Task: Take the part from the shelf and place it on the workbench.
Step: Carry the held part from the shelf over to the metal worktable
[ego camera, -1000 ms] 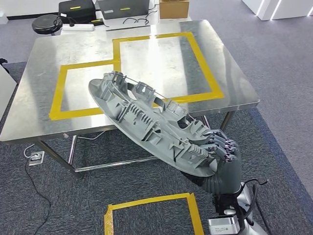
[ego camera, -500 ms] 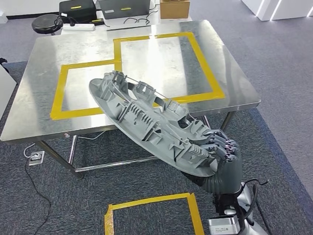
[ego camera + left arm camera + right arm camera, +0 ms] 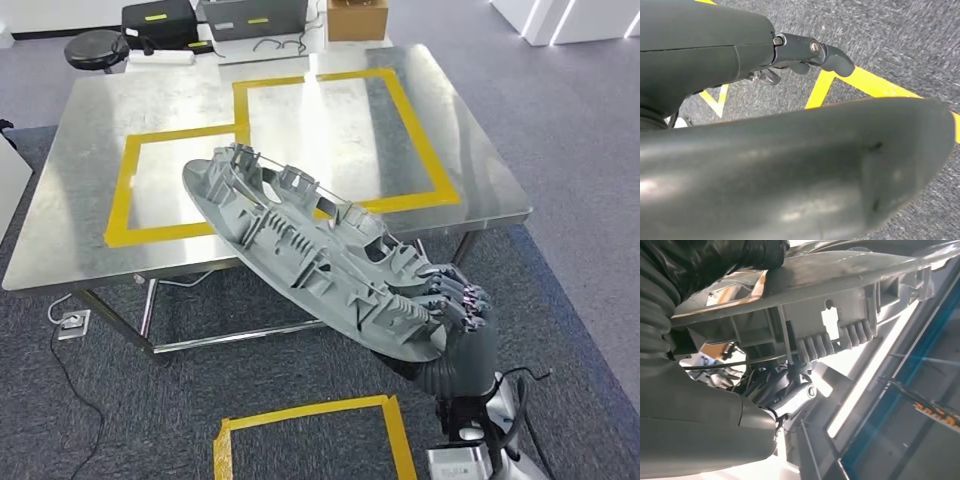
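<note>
The right hand grasped the part at its near end, with dark fingers curled over the edge of the part and the grey palm below it. The part was a long grey plastic piece, oval in outline, with many ribs and clips on the face that looked up. It was held in the air and tilted, the far end higher and the near end lower at the hand. In the head view its far end lay well in over the top of the workbench, but I could not tell if it touched the metal top. In the right wrist view the part ran across just above the hand, and a row of small ribs on it was seen close.

The workbench had a shiny steel top with two yellow tape rectangles on it, one beside the other. The far end of the part was in front of the left rectangle. The bench stood on a grey carpet. One more yellow tape frame was on the carpet, near the robot. Behind the bench were black cases, a cardboard box and some cables.

The left hand hung over the carpet, above a yellow tape line. One dark finger reached out straight and held nothing; of the other fingers I could not tell how they lay.
</note>
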Tool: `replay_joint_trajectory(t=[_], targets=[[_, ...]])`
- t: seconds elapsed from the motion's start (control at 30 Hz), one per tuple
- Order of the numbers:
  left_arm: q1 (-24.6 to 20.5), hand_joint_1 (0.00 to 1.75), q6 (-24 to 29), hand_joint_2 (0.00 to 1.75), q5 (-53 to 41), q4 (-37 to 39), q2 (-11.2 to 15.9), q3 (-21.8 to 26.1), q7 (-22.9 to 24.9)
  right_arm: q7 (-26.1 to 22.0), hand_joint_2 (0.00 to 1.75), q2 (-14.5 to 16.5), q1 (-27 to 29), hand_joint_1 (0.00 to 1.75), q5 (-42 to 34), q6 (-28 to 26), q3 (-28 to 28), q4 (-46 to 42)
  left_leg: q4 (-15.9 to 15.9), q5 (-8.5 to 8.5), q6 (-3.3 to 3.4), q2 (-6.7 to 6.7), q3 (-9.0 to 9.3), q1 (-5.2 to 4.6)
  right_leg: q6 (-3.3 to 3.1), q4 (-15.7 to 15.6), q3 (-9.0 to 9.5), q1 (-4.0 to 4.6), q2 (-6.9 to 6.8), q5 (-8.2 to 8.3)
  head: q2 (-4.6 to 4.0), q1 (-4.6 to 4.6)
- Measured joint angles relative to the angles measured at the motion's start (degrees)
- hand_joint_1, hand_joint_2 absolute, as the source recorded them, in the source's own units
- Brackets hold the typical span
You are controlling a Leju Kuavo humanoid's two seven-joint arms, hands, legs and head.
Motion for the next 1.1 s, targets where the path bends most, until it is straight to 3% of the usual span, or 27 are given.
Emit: replay_joint_trajectory(t=[0.1, 0.13, 0.17, 0.2, 0.27, 0.33, 0.4, 0.47, 0.53, 0.6, 0.63, 0.67, 0.7, 0.77, 0.83, 0.9, 1.0, 1.03, 1.1], targets=[[0.0, 0.0, 0.0, 0.0, 0.0, 0.0, 0.0, 0.0, 0.0, -0.1, 1.75, -0.1, 0.0, 1.75, 0.0, 0.0, 0.0, 0.0, -0.5, 0.12, -0.02, 0.06, 0.38, 0.34, 0.67, 10.1, -5.07, -0.35, -0.03, -4.5, 0.0, 0.35], [0.0, 0.0, 0.0, 0.0, 0.0, 0.0, 0.0, 0.0, 0.0, -0.1, 1.75, -0.1, 0.0, 1.75, 0.0, 0.0, 0.0, 0.0, -0.3, -0.05, -0.19, 0.04, 0.37, 0.42, 0.96, 12.1, -6.16, -0.55, -0.05, -4.81, 0.0, 0.38], [0.0, 0.0, 0.0, 0.0, -0.1, 0.0, 0.0, 0.0, 0.0, -0.1, 1.75, -0.2, 0.0, 1.75, 0.0, 0.0, 0.0, 0.0, 0.0, -0.29, -0.45, 0.01, 0.37, 0.56, 1.25, 12.1, -6.28, -0.76, -0.08, -4.06, 0.0, 0.38], [0.1, 0.0, -0.1, 0.0, -0.1, 0.0, -0.1, 0.0, 0.0, 0.0, 1.75, -0.2, 0.0, 1.75, 0.0, 0.0, 0.0, 0.0, 0.4, -0.64, -0.83, -0.04, 0.36, 0.79, 1.54, 9.9, -5.25, -0.99, -0.11, -2.36, 0.0, 0.39], [0.1, 0.0, -0.2, 0.0, -0.1, 0.0, -0.1, 0.0, 0.0, 0.0, 1.75, -0.3, 0.0, 1.75, 0.0, 0.0, 0.0, 0.0, 1.8, -1.63, -1.86, -0.16, 0.14, 1.15, 2.15, 2.9, -1.71, -1.3, 0.05, 0.53, 0.0, 0.57], [0.2, 0.0, -0.2, 0.0, -0.2, 0.0, 0.1, 0.0, 0.0, 0.0, 1.75, -0.3, 0.0, 1.75, 0.0, 0.0, 0.0, -0.1, 3.0, -2.39, -2.75, -0.27, -0.31, 1.13, 1.4, -0.2, 0.16, -1.25, 0.4, 0.89, 0.01, 0.72], [0.2, 0.0, -0.2, 0.0, -0.2, 0.0, 0.1, 0.0, 0.0, 0.0, 1.75, -0.3, 0.1, 1.75, 0.0, 0.0, 0.0, -0.1, 3.4, -2.55, -3.16, -0.34, -0.51, 1.1, -0.16, 0.1, 0.1, -1.04, 0.57, 0.56, 0.01, 0.56], [0.2, 0.0, -0.2, 0.0, -0.2, 0.0, 0.1, 0.0, 0.0, 0.1, 1.75, -0.3, 0.1, 1.75, 0.0, 0.0, -0.1, -0.1, 4.1, -3.17, -3.48, -0.12, -0.75, 1.23, -1.07, 0.2, 0.08, -1.02, 0.51, 0.51, 0.0, 0.32], [0.1, 0.0, -0.2, 0.0, -0.2, 0.0, 0.0, 0.0, 0.1, 0.1, 1.75, -0.3, 0.0, 1.75, 0.1, 0.0, -0.1, -0.1, 8.7, -5.72, -3.75, 0.2, -2.9, 1.27, -1.66, 0.1, 0.22, -0.97, 0.27, 0.42, 0.0, -0.13], [0.0, 0.0, -0.2, 0.0, -0.2, 0.0, 0.0, 0.0, 0.1, 0.1, 1.75, -0.3, 0.1, 1.75, 0.1, 0.0, -0.1, -0.1, 16.7, -9.0, -3.77, 0.3, -6.89, 1.22, -1.99, 0.2, 0.31, -0.68, 0.0, 0.24, 0.0, -0.55], [0.1, 0.0, -0.2, 0.0, -0.2, 0.0, 0.0, 0.0, 0.1, 0.1, 1.75, -0.3, 0.1, 1.75, 0.1, 0.0, 0.0, -0.1, 19.8, -9.88, -3.68, 0.31, -8.53, 1.19, -2.12, 0.2, 0.38, -0.53, -0.08, 0.15, 0.0, -0.63], [0.1, 0.0, -0.2, 0.0, -0.2, 0.0, 0.0, 0.0, 0.1, 0.1, 1.75, -0.3, 0.1, 1.75, 0.1, 0.0, 0.0, -0.1, 20.7, -9.42, -3.42, 0.31, -9.25, 1.1, -2.25, 0.2, 0.52, -0.35, -0.12, 0.03, 0.0, -0.66], [0.2, 0.0, -0.2, 0.0, -0.2, 0.0, 0.0, 0.0, 0.1, 0.1, 1.75, -0.3, 0.1, 1.75, 0.1, 0.0, 0.0, -0.1, 19.5, -7.89, -3.02, 0.31, -8.98, 0.94, -2.36, 0.2, 0.74, -0.17, -0.13, -0.1, 0.0, -0.69], [0.2, 0.0, -0.2, 0.0, -0.2, 0.0, 0.0, 0.0, 0.1, 0.1, 1.75, -0.3, 0.1, 1.75, 0.1, 0.0, 0.0, -0.1, 12.6, -3.25, -1.72, 0.32, -6.19, 0.38, -2.5, 0.1, 1.34, 0.12, -0.14, -0.44, 0.0, -0.74], [0.2, 0.0, -0.2, 0.0, -0.2, 0.0, 0.1, 0.0, 0.1, 0.1, 1.75, -0.3, 0.0, 1.75, 0.1, -0.1, 0.0, -0.1, 6.8, -1.03, -0.53, 0.44, -3.7, -0.21, -2.28, -0.1, 1.61, 0.3, -0.19, -0.64, 0.0, -0.7], [0.2, 0.0, -0.2, 0.0, -0.2, 0.0, 0.1, -0.1, 0.1, 0.1, 1.75, -0.3, -0.1, 1.75, 0.0, -0.1, 0.0, -0.1, 4.9, -1.21, -0.13, 0.54, -3.1, -0.54, -1.75, -0.4, 1.44, 0.31, -0.28, -0.55, 0.0, -0.78], [0.3, 0.0, -0.2, 0.0, -0.2, 0.0, 0.0, -0.1, 0.1, 0.1, 1.75, -0.3, -0.1, 1.75, 0.0, -0.2, 0.0, -0.1, 3.2, -1.02, -0.28, 0.53, -2.25, -0.16, -0.82, 0.5, 0.8, 0.24, -0.37, -1.39, 0.0, -0.7], [0.3, 0.0, -0.2, 0.0, -0.2, 0.0, -0.1, -0.1, 0.1, 0.1, 1.75, -0.4, -0.1, 1.75, 0.0, -0.2, 0.0, -0.1, 2.7, -0.93, -0.26, 0.53, -1.89, 0.01, -0.58, 2.5, -0.25, 0.23, -0.34, -2.5, 0.0, -0.5], [0.2, 0.0, -0.2, 0.0, -0.2, 0.0, -0.1, -0.1, 0.1, 0.0, 1.75, -0.4, -0.2, 1.75, 0.0, -0.2, 0.0, -0.1, 2.5, -1.03, -0.05, 0.53, -1.64, -0.01, -0.28, 9.4, -3.95, 0.12, -0.27, -5.36, 0.0, -0.09]])
